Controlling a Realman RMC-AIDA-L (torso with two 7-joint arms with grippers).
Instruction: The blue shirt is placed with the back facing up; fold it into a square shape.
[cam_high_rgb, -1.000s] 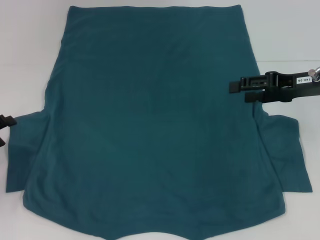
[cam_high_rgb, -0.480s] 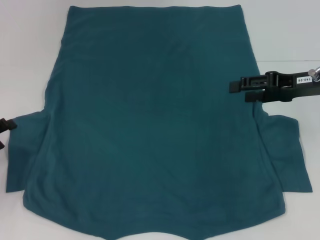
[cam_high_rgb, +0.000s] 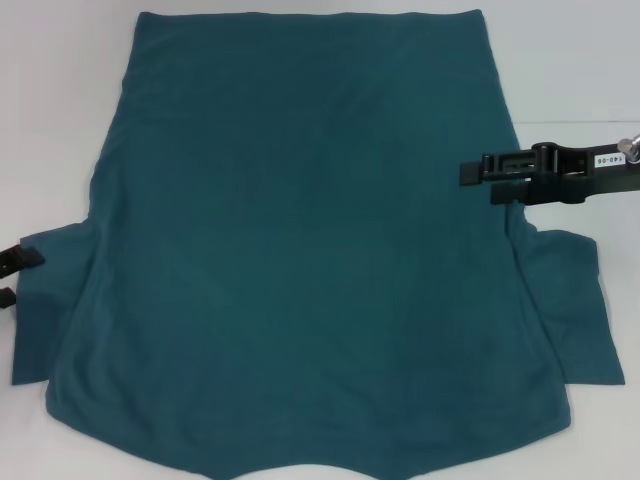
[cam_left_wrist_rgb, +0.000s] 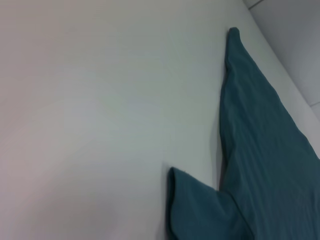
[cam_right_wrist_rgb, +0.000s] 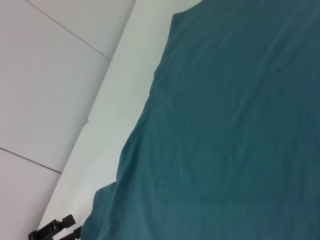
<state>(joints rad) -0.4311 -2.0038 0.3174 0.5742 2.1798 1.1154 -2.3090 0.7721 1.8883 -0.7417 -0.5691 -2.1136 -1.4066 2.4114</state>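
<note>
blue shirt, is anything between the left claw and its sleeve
Nothing visible. The left claw sits at the edge of the blue shirt, right beside its left sleeve, with only bare white table around it. The right claw hangs over the shirt's right side.

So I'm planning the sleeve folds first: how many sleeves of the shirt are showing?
2. One sleeve sticks out on the robot's left, by the left gripper; the other sleeve sticks out on the right, just below the right gripper. Both lie flat on the table.
</note>
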